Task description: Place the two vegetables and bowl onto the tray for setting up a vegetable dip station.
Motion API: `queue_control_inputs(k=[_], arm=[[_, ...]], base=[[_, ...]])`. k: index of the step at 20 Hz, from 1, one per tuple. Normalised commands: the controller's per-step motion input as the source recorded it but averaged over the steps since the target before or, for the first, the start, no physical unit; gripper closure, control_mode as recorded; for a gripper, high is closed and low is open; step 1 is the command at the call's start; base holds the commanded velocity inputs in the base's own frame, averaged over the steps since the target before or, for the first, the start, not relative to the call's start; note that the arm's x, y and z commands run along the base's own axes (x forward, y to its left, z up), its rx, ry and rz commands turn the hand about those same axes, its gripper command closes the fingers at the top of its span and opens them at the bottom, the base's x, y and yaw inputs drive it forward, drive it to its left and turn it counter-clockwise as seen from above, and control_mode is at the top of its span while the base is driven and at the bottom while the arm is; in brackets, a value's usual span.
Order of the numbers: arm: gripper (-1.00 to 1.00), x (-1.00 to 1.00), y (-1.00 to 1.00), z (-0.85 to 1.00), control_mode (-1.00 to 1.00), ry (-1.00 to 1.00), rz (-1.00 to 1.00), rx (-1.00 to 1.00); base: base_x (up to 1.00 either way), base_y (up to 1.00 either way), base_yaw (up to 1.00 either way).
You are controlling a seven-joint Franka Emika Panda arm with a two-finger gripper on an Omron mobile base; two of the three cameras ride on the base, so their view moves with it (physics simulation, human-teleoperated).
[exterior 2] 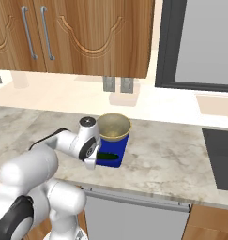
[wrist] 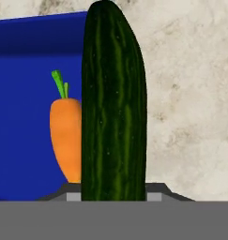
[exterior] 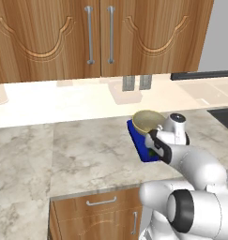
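Note:
My gripper [wrist: 113,194] is shut on the dark green cucumber [wrist: 113,103], which runs lengthwise away from the fingers over the edge of the blue tray [wrist: 21,93]. An orange carrot [wrist: 64,140] with a green stub lies on the tray just beside the cucumber. In the right base view the gripper [exterior 2: 94,159] points down at the tray's near end [exterior 2: 119,151], where the cucumber [exterior 2: 107,156] shows as a dark strip. The tan bowl [exterior 2: 113,126] sits on the tray's far end. The left base view shows the bowl [exterior: 147,121], the tray [exterior: 142,151] and the gripper [exterior: 155,149].
The tray lies on a marble counter [exterior: 87,150], set back from its front edge. A dark cooktop [exterior 2: 221,154] is set into the counter to the right. Wooden wall cabinets [exterior: 96,37] hang above, and a wall outlet [exterior 2: 117,84] sits behind the bowl.

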Motion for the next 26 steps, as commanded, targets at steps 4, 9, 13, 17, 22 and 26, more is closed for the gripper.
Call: queue_control_inputs(k=[4, 9, 13, 17, 22, 26], arm=[[1.00, 0.31, 0.00, 0.00, -1.00, 0.00, 0.00, 0.00], [1.00, 0.34, 0.04, 0.00, -1.00, -0.03, 0.00, 0.00], [1.00, 0.18, -0.05, 0.00, -1.00, -0.02, 0.00, 0.00], [1.00, 0.00, -0.09, 0.00, -1.00, -0.03, 0.00, 0.00], [1.00, 0.09, -0.13, -0.01, -1.00, -0.01, 0.00, 0.00], [1.00, 0.25, 0.00, -0.09, -1.00, -0.06, 0.00, 0.00]], base=[[0.00, 0.00, 0.00], [0.00, 0.00, 0.00], [0.00, 0.00, 0.00], [0.00, 0.00, 0.00], [0.00, 0.00, 0.00], [0.00, 0.00, 0.00]])
